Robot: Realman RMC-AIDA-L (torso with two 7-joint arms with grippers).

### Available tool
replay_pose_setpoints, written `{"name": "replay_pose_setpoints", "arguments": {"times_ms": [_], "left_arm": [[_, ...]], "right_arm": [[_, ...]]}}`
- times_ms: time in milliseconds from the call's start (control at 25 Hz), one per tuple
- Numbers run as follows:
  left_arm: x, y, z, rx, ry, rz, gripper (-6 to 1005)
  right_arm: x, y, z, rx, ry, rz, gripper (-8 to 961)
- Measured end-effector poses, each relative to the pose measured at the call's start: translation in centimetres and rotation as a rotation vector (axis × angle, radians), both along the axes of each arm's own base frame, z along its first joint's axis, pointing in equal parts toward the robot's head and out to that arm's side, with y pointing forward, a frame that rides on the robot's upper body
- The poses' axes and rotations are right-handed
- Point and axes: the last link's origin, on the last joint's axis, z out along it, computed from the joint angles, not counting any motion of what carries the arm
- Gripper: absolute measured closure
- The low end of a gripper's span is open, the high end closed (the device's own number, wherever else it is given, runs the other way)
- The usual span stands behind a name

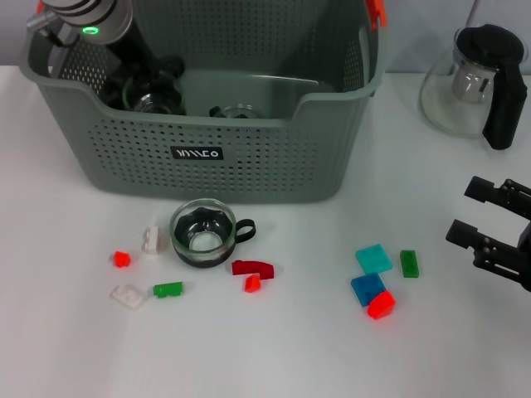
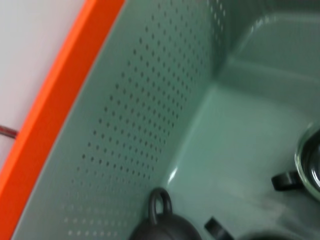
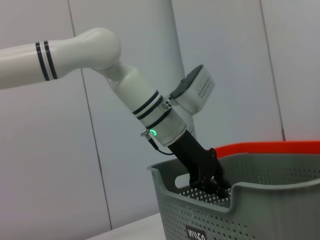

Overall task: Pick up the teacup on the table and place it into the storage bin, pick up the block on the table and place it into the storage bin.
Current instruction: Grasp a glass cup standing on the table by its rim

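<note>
Head view. Small plastic blocks (image 1: 129,295) closest in, scattered over white table (image 1: 274,356): ten counted, six at 7 o'clock, four at 5 o'clock. One clear glass teacup with black handle (image 1: 202,235) on the table among the 7 o'clock group, just at 6 o'clock of the grey-green perforated plastic storage bin (image 1: 249,166). At least two more glass cups (image 1: 239,111) already inside the bin. One glass teapot with black lid (image 1: 477,79) at 2 o'clock. Left gripper (image 1: 152,79) down in the bin's 10 o'clock corner; nearly closed, starting to open; load: cannot tell. Right gripper (image 1: 465,211) parked at 3 o'clock, fingers spread wide, holding nothing.

Left wrist view. Inside of the storage bin (image 2: 150,110), orange handle clip (image 2: 60,90) along the rim. One glass cup (image 2: 311,167) on the floor, dark looped handle (image 2: 160,205) close by.

Right wrist view. Left gripper (image 3: 210,175) sunk below the rim of the storage bin (image 3: 260,210).

Likely step: drop-off in the bin. Release low, clear of the cups on the floor. Withdraw straight up, past the rim and clip, before swinging towards the table teacup.
</note>
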Motion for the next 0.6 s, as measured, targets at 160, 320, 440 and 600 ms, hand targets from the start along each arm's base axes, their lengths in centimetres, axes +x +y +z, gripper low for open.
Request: {"name": "replay_pose_setpoints", "arguments": {"times_ms": [160,320,440,600], "left_arm": [[1.1,-0.6,0.5,0.017,-0.051,-0.036,822],[2.9,-1.7,1.7,-0.005,-0.142,-0.026,649],[4.6,-2.7,3.3,-0.011,-0.284,-0.051,527],[6.8,-5.2,6.8,-0.011,-0.632,-0.139,369]], "right_arm": [[0.0,0.0,0.1,0.003,0.0,0.0,193],[0.0,0.0,0.1,0.004,0.001,0.0,193],[0.0,0.1,0.2,0.005,-0.001,0.001,193],[0.0,0.1,0.2,0.004,0.0,0.004,193]]}}
